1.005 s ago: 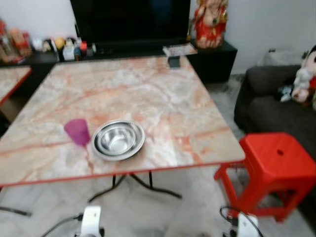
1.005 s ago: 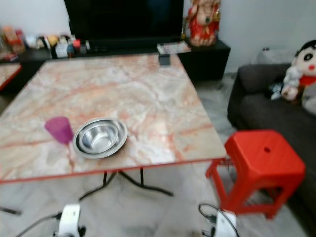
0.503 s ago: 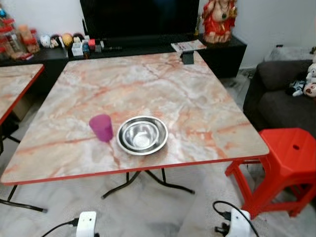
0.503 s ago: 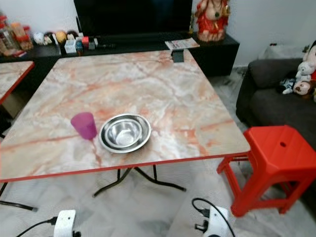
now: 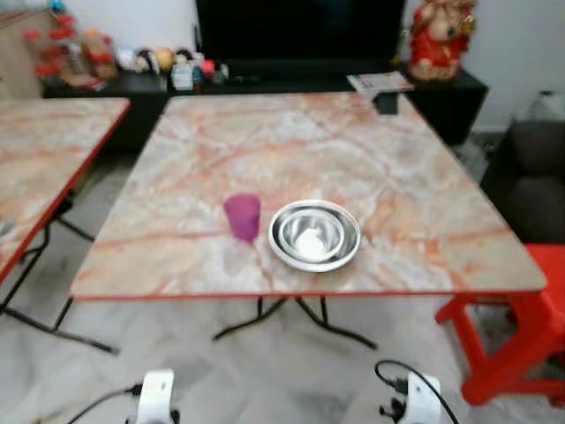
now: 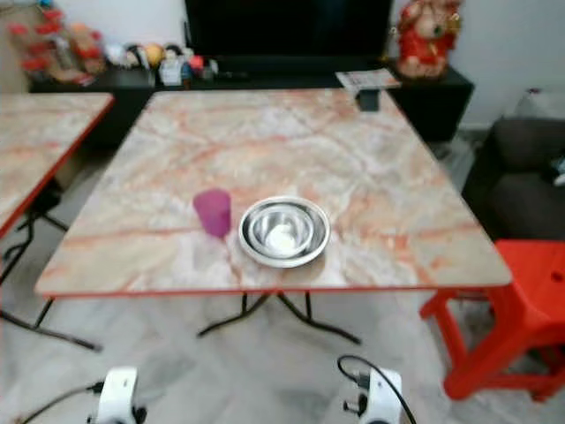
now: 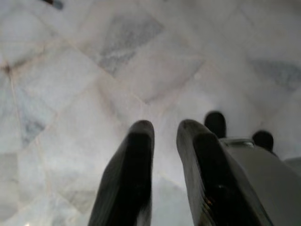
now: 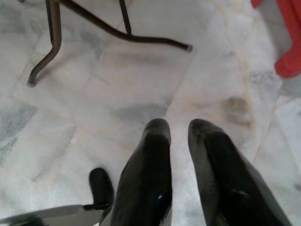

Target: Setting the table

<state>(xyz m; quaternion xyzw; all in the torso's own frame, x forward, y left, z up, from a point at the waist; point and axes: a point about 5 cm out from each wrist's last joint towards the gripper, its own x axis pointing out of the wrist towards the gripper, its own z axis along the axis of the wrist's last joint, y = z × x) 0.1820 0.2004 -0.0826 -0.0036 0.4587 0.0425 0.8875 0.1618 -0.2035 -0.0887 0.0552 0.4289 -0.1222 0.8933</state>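
Tables: two marble-patterned tops with red edging. The main table (image 5: 388, 168) stands straight before me; the edge of a second table (image 5: 44, 159) shows to my left.
Bowls: the steel bowl (image 5: 314, 235) looks like two nested, one inside the other, though the blur keeps me from being sure. It sits upright near the table's front edge, mouth up; being round, it has no long axis to speak of.
Cups: one purple cup (image 5: 242, 216), upright with its open mouth up, just beside the bowl on my left, apart from it by a thin gap.
Stools: one red stool (image 5: 521, 344) at the table's front right corner.
Other things on the table: one small dark object (image 5: 386, 102) at the far edge, too blurred to name.
Left arm: hangs low in front of the table, my left gripper (image 7: 162, 134) pointing down at the pale marble floor (image 7: 70, 70).
Left fingers: nearly together with a narrow gap, nothing held.
Right arm: hangs low too, my right gripper (image 8: 178, 129) aimed at the floor near the table's black legs (image 8: 117, 33).
Right fingers: close together, slim gap, nothing between them.
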